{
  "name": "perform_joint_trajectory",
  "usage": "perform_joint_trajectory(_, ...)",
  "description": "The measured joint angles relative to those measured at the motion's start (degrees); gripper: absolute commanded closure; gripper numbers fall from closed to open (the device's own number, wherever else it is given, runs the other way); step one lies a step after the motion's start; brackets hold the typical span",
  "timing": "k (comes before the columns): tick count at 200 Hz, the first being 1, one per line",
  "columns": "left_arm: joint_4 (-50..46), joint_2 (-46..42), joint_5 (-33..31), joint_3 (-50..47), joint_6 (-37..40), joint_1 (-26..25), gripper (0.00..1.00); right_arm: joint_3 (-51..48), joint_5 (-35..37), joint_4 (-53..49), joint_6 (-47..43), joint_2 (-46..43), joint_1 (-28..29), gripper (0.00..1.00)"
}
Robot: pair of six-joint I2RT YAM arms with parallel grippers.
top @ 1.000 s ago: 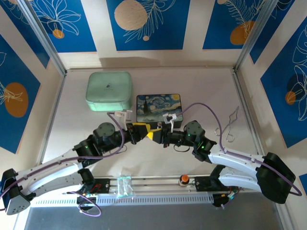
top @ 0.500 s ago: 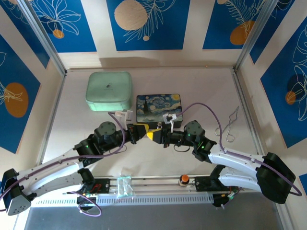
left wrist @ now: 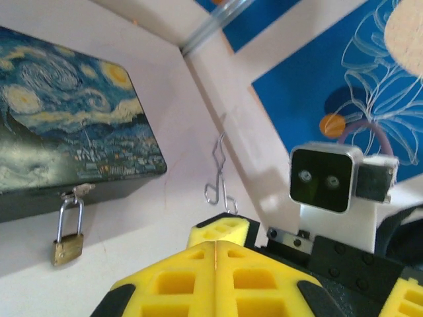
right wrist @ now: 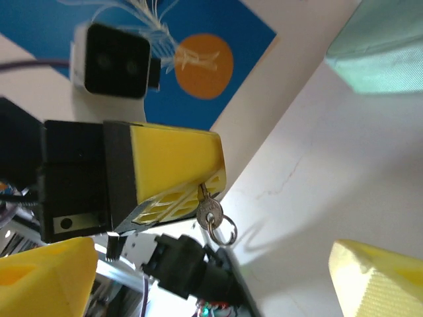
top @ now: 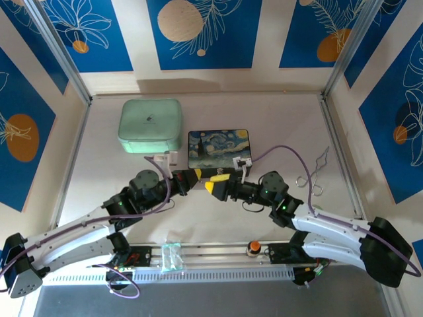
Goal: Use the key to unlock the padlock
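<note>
Right wrist: left gripper (right wrist: 205,183) pinches key (right wrist: 210,214) (hanging down); right gripper (right wrist: 211,264) spread wide.

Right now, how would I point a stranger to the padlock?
Find the dark starry-sky box beside the mint-green case. The padlock hangs from the clasp on the box's front wall: a brass block with a silver loop, unlike the loose wire tool nearby.

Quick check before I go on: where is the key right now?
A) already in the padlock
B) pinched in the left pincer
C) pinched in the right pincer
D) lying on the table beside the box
B: the right wrist view shows the key sticking out from the shut left pincer, while the padlock hangs on the front of the box with no key in it.
</note>
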Motion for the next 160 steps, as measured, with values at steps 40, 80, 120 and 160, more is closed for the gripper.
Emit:
perform_joint_trajectory(40, 9.86, 1.88, -4.13, -3.41, -9.2, 0.0, 1.0, 0.09, 4.9, 4.66, 6.01, 2.21, 0.0, 0.08)
perform_joint_trajectory(80, 14.32, 2.05, -5.62, -3.39, -12.92, 0.0, 1.0, 0.26, 5.99, 12.66, 10.78, 8.33, -0.11, 0.28)
perform_joint_trajectory(120, 17.09, 3.19, -5.66, -3.48, -15.26, 0.0, 1.0, 2.16, 5.31, 20.72, 13.4, 15.74, 0.07, 0.43)
perform_joint_trajectory(160, 18.03, 2.89, -6.58, -4.46, -16.09, 0.0, 1.0, 3.02, 5.31, 23.58, 13.64, 16.41, 0.96, 0.5)
